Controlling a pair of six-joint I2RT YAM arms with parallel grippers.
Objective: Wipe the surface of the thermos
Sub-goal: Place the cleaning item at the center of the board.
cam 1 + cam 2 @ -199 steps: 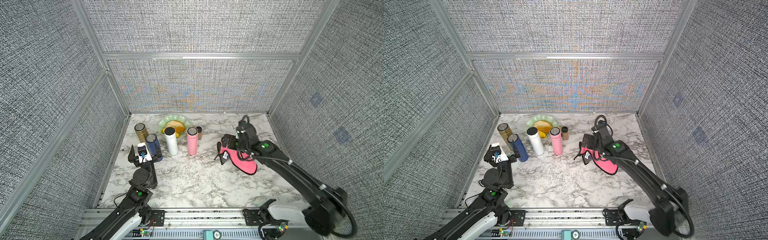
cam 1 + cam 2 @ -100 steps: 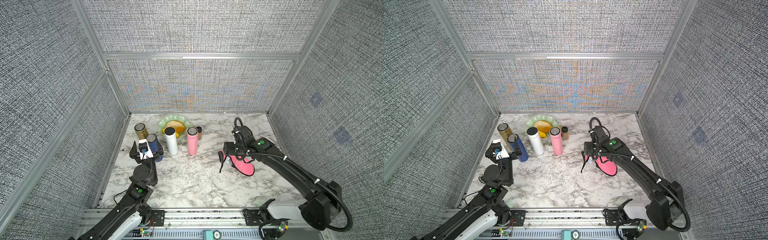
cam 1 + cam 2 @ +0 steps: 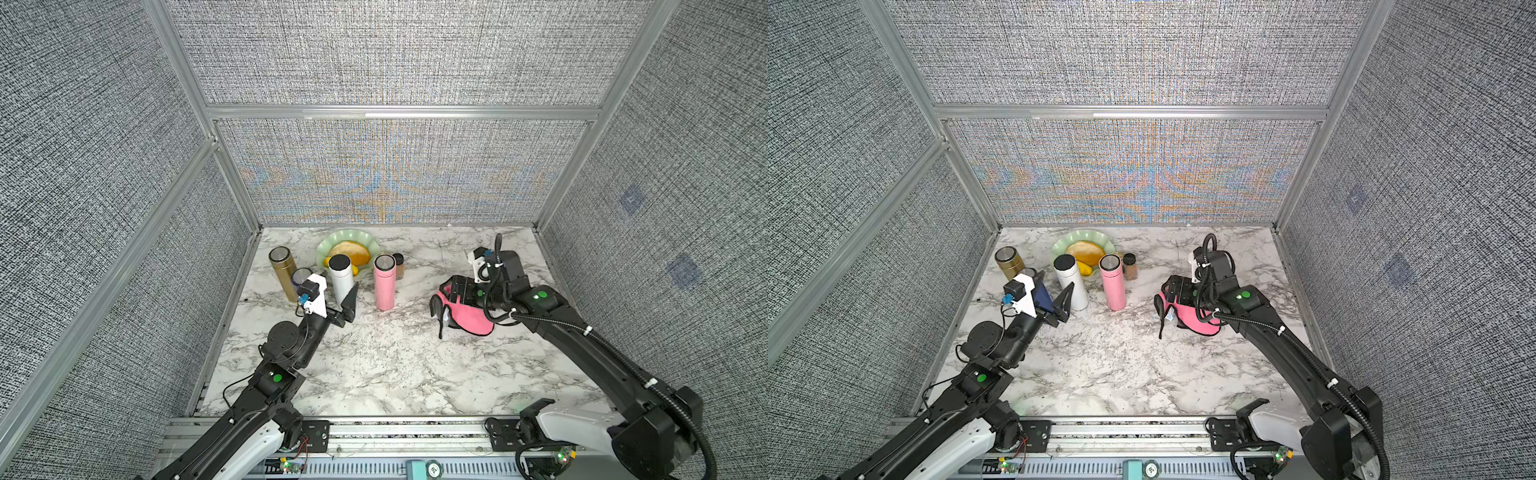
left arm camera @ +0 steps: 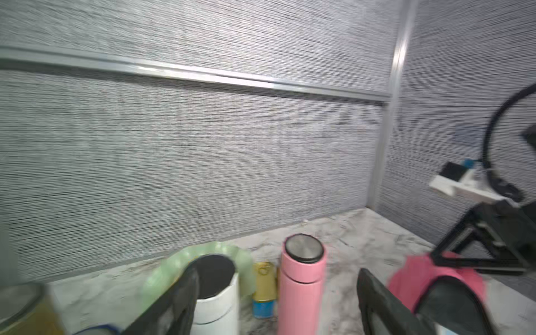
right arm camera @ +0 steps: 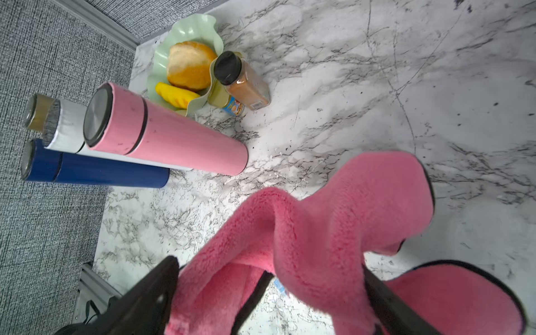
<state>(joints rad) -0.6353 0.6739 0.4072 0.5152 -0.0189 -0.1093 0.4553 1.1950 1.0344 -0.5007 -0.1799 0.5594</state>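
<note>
Marble-patterned tabletop (image 3: 374, 374) sits in a booth of grey woven wall panels (image 3: 395, 54) and aluminium rails (image 3: 399, 112). At its back left the gold thermos (image 3: 284, 274), blue thermos (image 5: 95, 171), white thermos (image 3: 341, 282) and pink thermos (image 3: 384, 284) stand upright in a row. The left gripper (image 4: 277, 269), jaws apart and empty, is beside the blue thermos. The right gripper (image 5: 269, 265) has its jaws wide with the pink cloth (image 5: 333, 217) hanging from them above the marble.

Pink thermos (image 3: 383, 286), pink cloth (image 3: 467, 323); grey-veined white marble table (image 3: 395, 365), green plate (image 3: 332, 244)
</note>
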